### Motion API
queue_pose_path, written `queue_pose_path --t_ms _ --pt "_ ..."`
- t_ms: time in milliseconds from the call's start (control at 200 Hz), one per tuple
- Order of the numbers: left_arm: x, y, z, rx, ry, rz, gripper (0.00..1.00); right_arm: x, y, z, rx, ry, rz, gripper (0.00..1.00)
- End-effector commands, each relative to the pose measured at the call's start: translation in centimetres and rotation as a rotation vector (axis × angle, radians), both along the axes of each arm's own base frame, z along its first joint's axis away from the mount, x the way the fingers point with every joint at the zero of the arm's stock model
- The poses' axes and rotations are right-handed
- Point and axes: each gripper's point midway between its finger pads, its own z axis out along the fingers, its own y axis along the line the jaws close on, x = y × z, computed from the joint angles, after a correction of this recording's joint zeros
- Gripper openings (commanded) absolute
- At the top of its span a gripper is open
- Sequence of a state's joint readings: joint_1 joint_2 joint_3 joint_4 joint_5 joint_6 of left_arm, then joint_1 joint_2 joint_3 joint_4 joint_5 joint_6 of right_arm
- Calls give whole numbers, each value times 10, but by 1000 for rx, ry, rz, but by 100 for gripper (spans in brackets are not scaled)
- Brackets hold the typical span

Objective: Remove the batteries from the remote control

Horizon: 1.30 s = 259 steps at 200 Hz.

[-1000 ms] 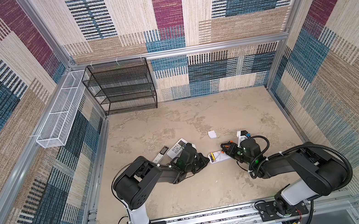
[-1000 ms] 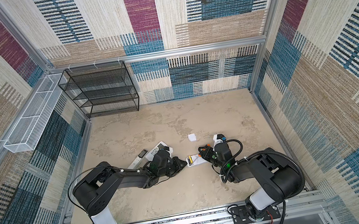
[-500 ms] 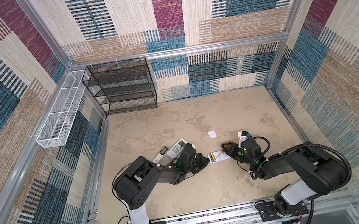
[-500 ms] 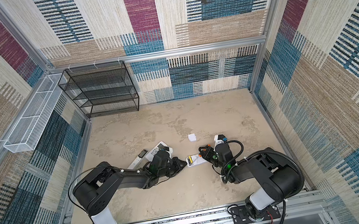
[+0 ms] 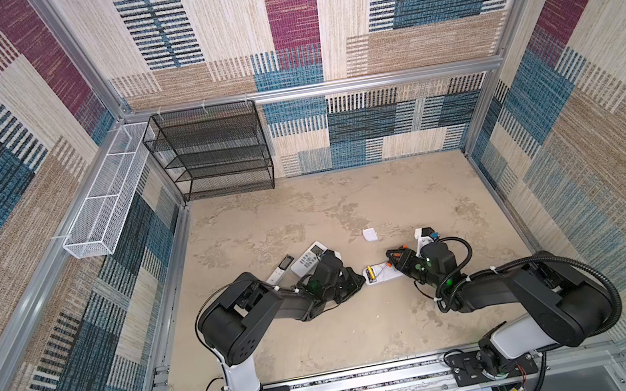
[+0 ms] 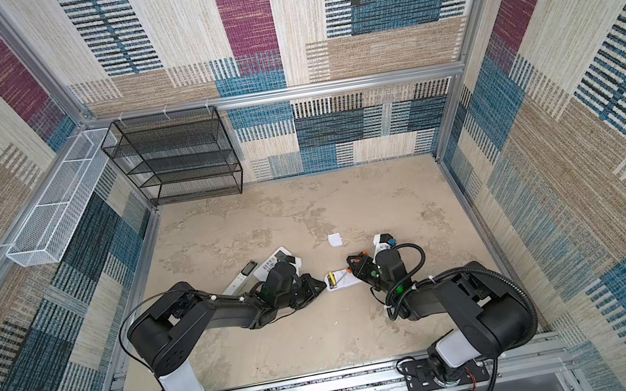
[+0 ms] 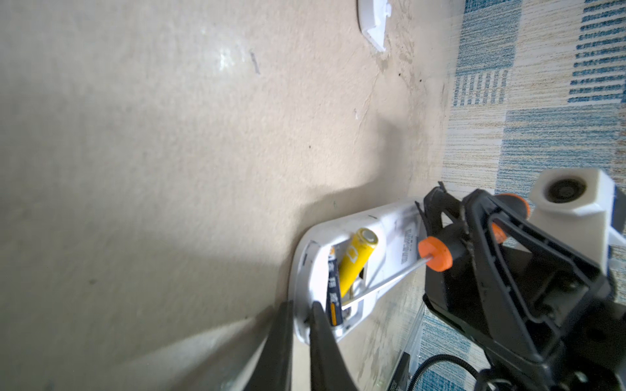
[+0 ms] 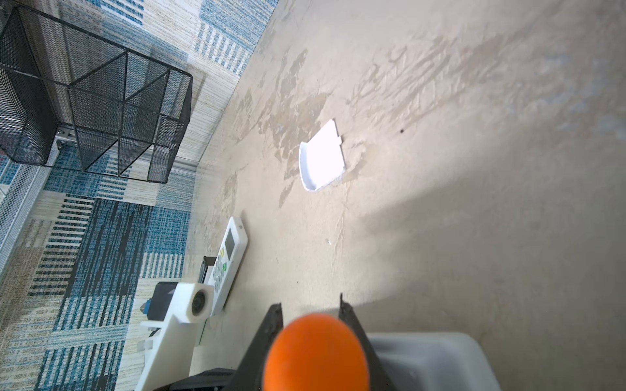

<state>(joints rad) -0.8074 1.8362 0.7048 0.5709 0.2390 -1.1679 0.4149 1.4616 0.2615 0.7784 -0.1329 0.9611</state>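
Observation:
The white remote control (image 5: 380,274) (image 7: 338,237) lies back-up on the floor with its battery bay open. Two batteries sit in the bay: a yellow one (image 7: 355,260) tilted up at one end, and a dark one (image 7: 333,287) beside it. My left gripper (image 7: 301,311) (image 5: 357,278) is shut on the rim of the remote's end. My right gripper (image 8: 309,304) (image 5: 394,258) is shut on the orange-and-black screwdriver (image 7: 435,257). The screwdriver's thin shaft reaches into the bay under the yellow battery. In the right wrist view the orange handle end (image 8: 315,352) hides the bay.
The loose white battery cover (image 5: 370,235) (image 8: 321,159) lies on the floor behind the remote. Two other remotes (image 5: 310,259) (image 5: 282,268) lie beside my left arm. A black mesh shelf (image 5: 212,152) and a white wire basket (image 5: 106,202) stand at the back left.

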Motion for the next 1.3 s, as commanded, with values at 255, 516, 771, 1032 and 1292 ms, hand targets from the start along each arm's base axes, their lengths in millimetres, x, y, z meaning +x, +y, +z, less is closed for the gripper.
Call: queue_pose_path --t_ms 255,516,771,1032,1292 --pt "-4 7 -14 64 47 10 14 6 -1 12 -77 -56 19 0" --pt "-5 9 -15 66 49 11 14 6 4 5 -72 -39 45 0" --pt "-6 8 -15 65 50 10 14 11 8 18 -50 -71 49 0" --pt "-6 8 -15 62 49 10 14 17 10 24 -62 -93 56 0" --pt "-7 9 -15 60 49 14 14 17 13 18 -54 -79 66 0"
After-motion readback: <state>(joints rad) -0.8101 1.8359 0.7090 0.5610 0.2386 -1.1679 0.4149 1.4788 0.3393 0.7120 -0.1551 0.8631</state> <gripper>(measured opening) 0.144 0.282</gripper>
